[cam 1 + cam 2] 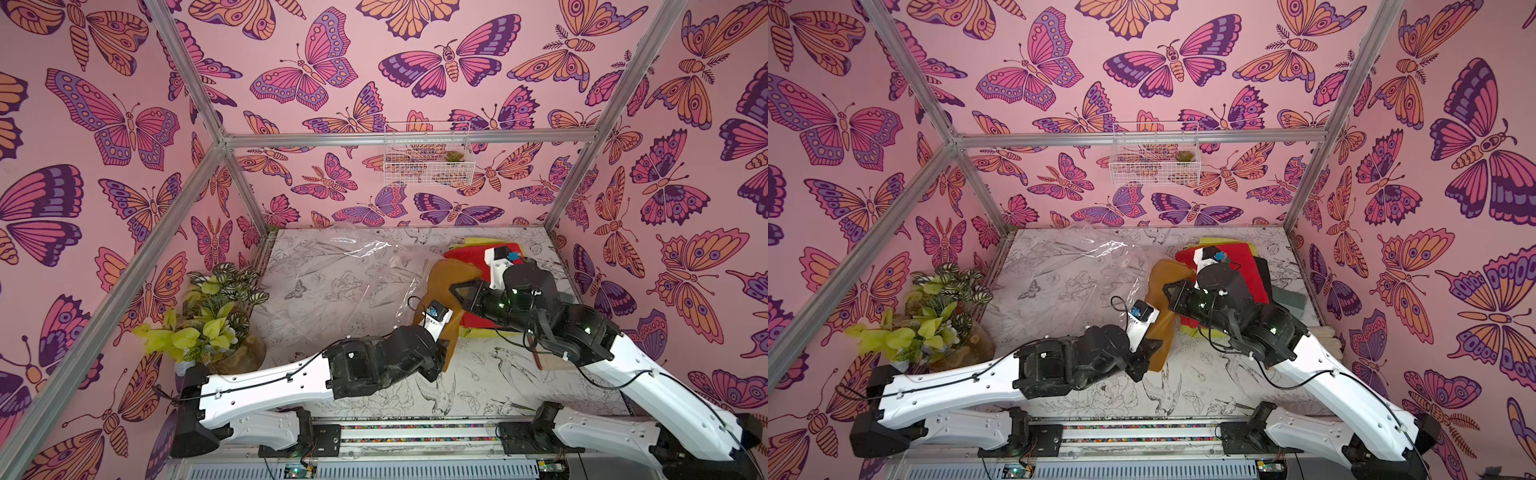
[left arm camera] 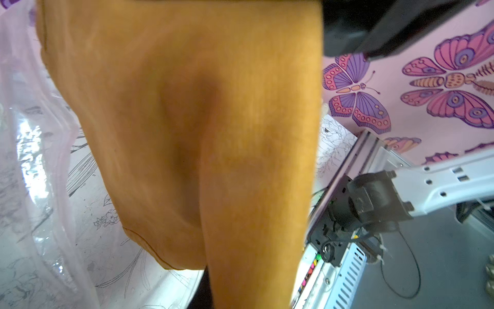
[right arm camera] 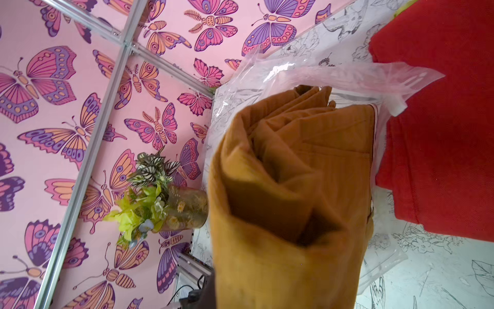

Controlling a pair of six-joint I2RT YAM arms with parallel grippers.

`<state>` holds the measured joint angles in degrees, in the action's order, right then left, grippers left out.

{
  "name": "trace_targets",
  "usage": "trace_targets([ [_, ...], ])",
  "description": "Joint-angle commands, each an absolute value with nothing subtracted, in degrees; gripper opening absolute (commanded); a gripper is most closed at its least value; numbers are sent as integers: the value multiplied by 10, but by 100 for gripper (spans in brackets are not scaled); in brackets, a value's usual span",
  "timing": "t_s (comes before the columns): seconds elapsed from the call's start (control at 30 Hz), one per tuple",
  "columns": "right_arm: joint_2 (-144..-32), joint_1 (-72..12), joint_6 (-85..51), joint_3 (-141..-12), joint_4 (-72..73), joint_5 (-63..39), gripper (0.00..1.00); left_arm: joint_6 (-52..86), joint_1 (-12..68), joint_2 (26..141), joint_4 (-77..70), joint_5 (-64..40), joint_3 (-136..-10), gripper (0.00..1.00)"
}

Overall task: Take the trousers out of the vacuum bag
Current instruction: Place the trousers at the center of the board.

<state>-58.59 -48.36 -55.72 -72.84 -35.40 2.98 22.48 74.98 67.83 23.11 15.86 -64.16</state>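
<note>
I have the mustard-brown folded cloth trousers point(image 1: 451, 276) up off the desk point(image 1: 498, 395) between my two arms. The right tool point(image 1: 457, 289) is pinched tight on their upper end, and in its wrist view the bunched folds rise right up to the lens. The left tool point(image 1: 1152, 347) sits against their lower edge. The cloth covers its jaws, so I cannot tell whether it is gripping.

The large crinkly clear plastic vacuum bag point(image 1: 353, 270) lies slack on the desk off the left tool's outer side. Its mouth reaches the trousers, and the right wrist view shows their far folds in front of the bag.

Just beyond the right tool, red folded trousers point(image 1: 465, 255) lie on yellow folded trousers point(image 1: 473, 241), with black folded trousers point(image 1: 1264, 270) at the outer side. That pile runs close to the desk's edge, so room there is tight. Open desk lies on the near side of both tools. A leafy plant in a glass vase point(image 1: 216, 316) stands well apart, off the left tool's outer side.

Blurred mustard cloth nearly fills the left wrist view. The right arm point(image 1: 582, 328) hides the pile's near part.
</note>
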Motion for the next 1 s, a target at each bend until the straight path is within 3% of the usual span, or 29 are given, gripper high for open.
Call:
trace_targets([
  [0.0, -558, -483, -498, -784, -371, -33, 0, 171, 742, 654, 237, 147, -676, 0],
  [0.63, -507, -483, -343, -876, -419, -110, 0, 58, 742, 776, 305, 69, -908, 0],
  [0.97, -428, -483, -309, -871, -419, -55, 0, 15, 731, 852, 309, 31, -1015, 0],
])
